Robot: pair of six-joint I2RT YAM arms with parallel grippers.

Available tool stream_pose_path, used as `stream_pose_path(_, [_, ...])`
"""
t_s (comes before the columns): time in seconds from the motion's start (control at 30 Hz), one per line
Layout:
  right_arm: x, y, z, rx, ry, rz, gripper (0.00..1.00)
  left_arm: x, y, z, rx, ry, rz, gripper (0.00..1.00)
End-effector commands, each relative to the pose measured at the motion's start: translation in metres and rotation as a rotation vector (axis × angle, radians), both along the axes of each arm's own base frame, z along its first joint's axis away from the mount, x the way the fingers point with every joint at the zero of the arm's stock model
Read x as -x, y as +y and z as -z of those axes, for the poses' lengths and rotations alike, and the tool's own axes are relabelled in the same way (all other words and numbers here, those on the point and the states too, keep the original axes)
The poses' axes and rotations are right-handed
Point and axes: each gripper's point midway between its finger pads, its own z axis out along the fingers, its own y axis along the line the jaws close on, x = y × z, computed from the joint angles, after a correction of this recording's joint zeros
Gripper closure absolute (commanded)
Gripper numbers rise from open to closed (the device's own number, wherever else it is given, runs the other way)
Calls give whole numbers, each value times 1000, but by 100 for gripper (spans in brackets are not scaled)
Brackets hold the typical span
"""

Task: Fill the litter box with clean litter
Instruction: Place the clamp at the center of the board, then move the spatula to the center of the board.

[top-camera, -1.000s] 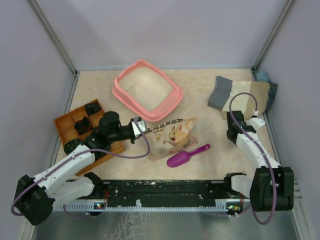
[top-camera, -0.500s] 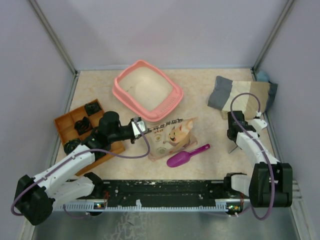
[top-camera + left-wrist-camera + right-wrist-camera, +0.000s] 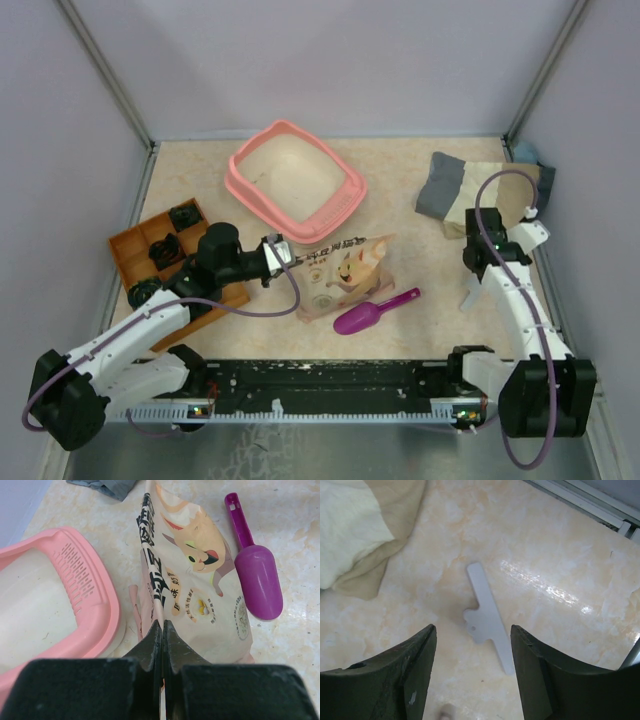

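Paper bag (image 3: 195,585): black Chinese characters, cartoon cat print. Left gripper (image 3: 162,627) clenched on bag's top edge. Right gripper (image 3: 472,630) spread wide, empty, above flat grey piece (image 3: 487,620) on table (image 3: 420,170). Litter box (image 3: 262,209) at table's rear, just beside bag.

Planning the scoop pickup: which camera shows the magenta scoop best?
The left wrist view: the magenta scoop appears large and whole, bowl and handle, beside the paper bag. The top external view shows the scoop whole but small. The right wrist view misses it.
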Motion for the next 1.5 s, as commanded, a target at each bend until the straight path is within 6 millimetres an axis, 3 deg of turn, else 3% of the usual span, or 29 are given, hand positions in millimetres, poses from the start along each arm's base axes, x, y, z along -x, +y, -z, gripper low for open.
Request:
stream_pose_path(0.0, [-3,13,-18,-83,-7,6,42,-16,-8,-75,135,-200,-23,100])
stream_pose_path(0.37, [11,110,6,-373,77,-54,43,-26,4,-84,135,-247,-113,100])
stream_pose_path(0.6, [24,158,23,-493,81,-91,43,-29,12,-95,154,-259,-166,100])
stream_pose_path(0.8, [32,176,33,-515,111,-108,43,-25,15,-102,181,-242,-179,100])
stream_pose_path(1.07, [52,181,50,-493,172,-68,43,-21,22,-108,196,-250,-202,100])
stream_pose_path(1.27, [42,189,67,-500,159,-123,44,-16,21,-110,207,-233,-184,100])
stream_pose_path(1.47, [33,184,78,-439,164,-117,47,-9,20,-109,221,-211,-163,100])
